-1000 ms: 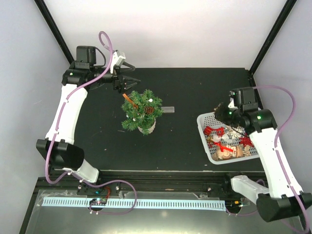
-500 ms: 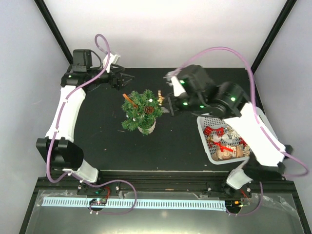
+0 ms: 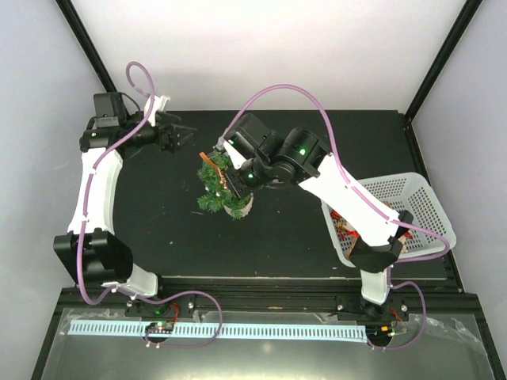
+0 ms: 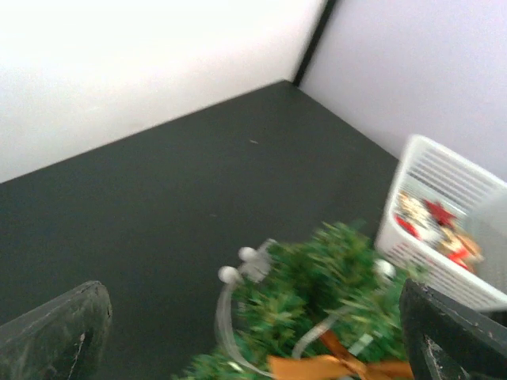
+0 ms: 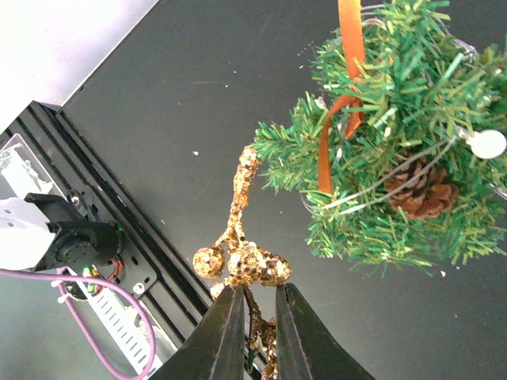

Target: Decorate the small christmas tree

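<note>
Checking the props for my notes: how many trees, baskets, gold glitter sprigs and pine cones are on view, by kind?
small christmas tree: 1
white basket: 1
gold glitter sprig: 1
pine cone: 1
Total: 4

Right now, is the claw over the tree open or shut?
Shut. The right gripper pinches the stem of a gold glitter sprig; barely any gap shows.
</note>
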Action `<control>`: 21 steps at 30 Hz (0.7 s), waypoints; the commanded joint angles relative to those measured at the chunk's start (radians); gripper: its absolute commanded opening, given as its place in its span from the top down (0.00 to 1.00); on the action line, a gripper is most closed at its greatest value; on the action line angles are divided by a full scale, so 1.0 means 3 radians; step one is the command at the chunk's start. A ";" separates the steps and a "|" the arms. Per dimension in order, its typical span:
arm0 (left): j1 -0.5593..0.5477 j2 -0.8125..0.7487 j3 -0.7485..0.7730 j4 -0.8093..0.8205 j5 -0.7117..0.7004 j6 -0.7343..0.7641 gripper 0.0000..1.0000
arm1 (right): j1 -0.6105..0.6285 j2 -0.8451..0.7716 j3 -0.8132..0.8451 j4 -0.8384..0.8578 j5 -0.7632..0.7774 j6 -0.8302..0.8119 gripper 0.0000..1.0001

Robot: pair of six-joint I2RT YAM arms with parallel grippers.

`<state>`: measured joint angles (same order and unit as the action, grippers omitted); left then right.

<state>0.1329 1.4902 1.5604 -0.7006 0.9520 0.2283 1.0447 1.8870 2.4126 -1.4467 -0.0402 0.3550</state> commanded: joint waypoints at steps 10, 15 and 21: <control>-0.0021 0.0221 0.0217 -0.2842 0.1411 0.2597 0.23 | 0.0064 0.0125 0.0163 0.0018 0.0006 -0.0039 0.85; -0.0183 0.0179 0.0188 -0.2843 0.1456 0.2542 0.33 | 0.0066 0.0095 -0.0009 0.0079 0.0010 -0.0034 0.85; -0.0414 0.0159 0.0142 -0.2843 0.1469 0.2503 0.35 | 0.0066 0.0099 -0.0093 0.0117 0.0055 -0.0023 0.85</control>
<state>0.0418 1.5513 1.6005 -1.5139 1.3441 0.9417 1.0588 1.9251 2.3974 -1.4361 -0.0433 0.3492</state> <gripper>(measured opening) 0.651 0.146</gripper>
